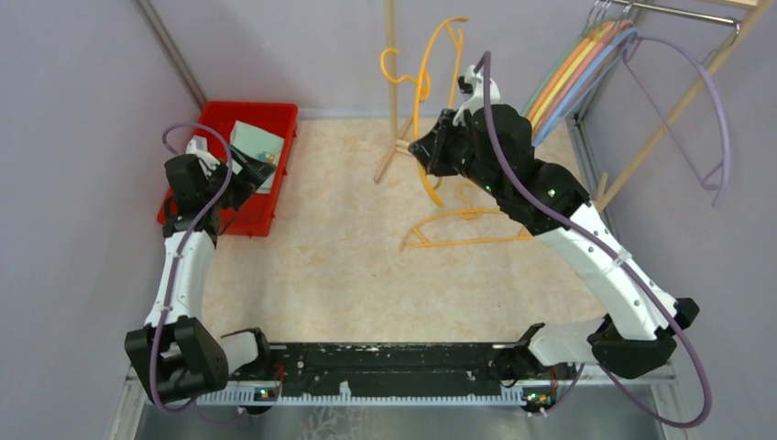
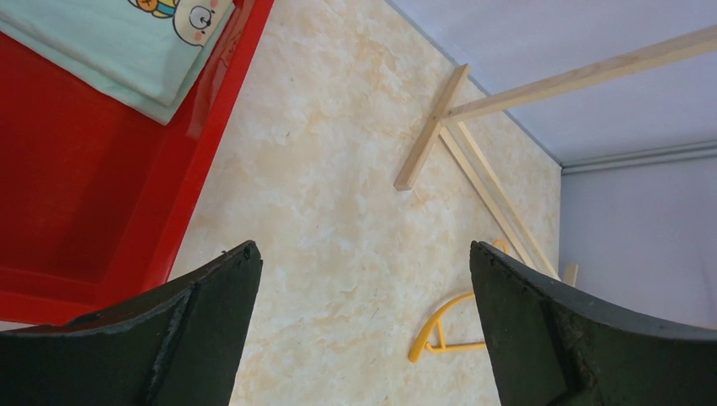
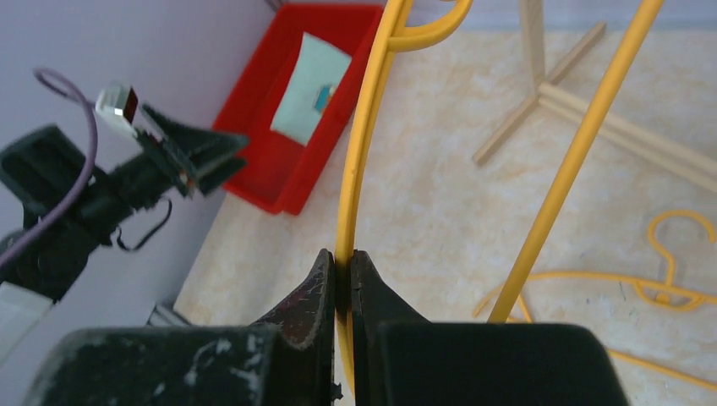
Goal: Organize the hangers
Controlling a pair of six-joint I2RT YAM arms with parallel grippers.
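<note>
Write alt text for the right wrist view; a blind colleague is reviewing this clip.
The right gripper is pinched shut on the curved arm of a yellow hanger held above a marbled beige table. A second hanger lies flat on the table at right, and a red bin holding a pale green cloth sits beyond, by the left wall.

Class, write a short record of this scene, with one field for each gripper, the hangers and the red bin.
left gripper: open, empty, at the edge of the red bin
right gripper: shut on a yellow hanger, gripped on its curved arm
loose hanger: one yellow, lying flat on the table
hung hangers: a coloured bunch on the rail, top right
bin contents: a pale green printed item
</note>
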